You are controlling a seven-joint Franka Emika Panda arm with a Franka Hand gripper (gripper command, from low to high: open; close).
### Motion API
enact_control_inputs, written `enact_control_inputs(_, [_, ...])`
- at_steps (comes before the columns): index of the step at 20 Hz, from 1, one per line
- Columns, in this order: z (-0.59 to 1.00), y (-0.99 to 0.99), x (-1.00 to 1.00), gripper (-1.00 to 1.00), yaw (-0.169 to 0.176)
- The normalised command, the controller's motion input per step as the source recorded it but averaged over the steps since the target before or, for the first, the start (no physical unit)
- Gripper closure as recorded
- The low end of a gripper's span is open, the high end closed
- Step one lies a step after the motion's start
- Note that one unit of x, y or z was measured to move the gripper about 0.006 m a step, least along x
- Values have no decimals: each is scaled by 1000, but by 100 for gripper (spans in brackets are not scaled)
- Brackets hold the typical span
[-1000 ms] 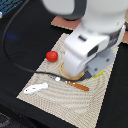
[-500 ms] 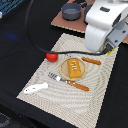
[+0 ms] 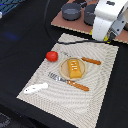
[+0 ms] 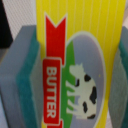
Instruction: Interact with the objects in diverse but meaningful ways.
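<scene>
Fish [image 3: 36, 89]: white, lying on the mat's near corner, at about 8 o'clock from the plate, well apart from it.
Fork [image 3: 70, 82]: wooden handle, lying just at the plate's near edge, tines toward the fish.
Plate [image 3: 64, 73]: tan, round, in the middle of the mat.
Loaf [image 3: 74, 68]: orange-brown, lying on the plate.
Tomato [image 3: 51, 56]: red, on the mat at 10 o'clock from the plate, just beside it.
Second utensil [image 3: 90, 61]: wooden handle, on the mat at 1 o'clock from the plate.
Mat [image 3: 102, 82]: pale woven cloth on the black table [image 3: 20, 45].
Arm [image 3: 107, 17]: white, raised over the mat's far edge, at 1 o'clock from the plate.
Fingers [image 4: 22, 80]: grey with green pads, closed on the packet from both sides, seen in the wrist view.
Packet [image 4: 75, 60]: yellow, red label reading BUTTER, a cow picture; held between the pads.
Pots [image 3: 71, 11]: grey, on a brown board [image 3: 62, 22] at the far side, beyond the mat.
</scene>
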Motion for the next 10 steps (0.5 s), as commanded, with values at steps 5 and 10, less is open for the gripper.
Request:
enact_control_inputs(5, [-446,1,-1000,100,18])
enact_control_inputs(10, [-580,0,-973,100,15])
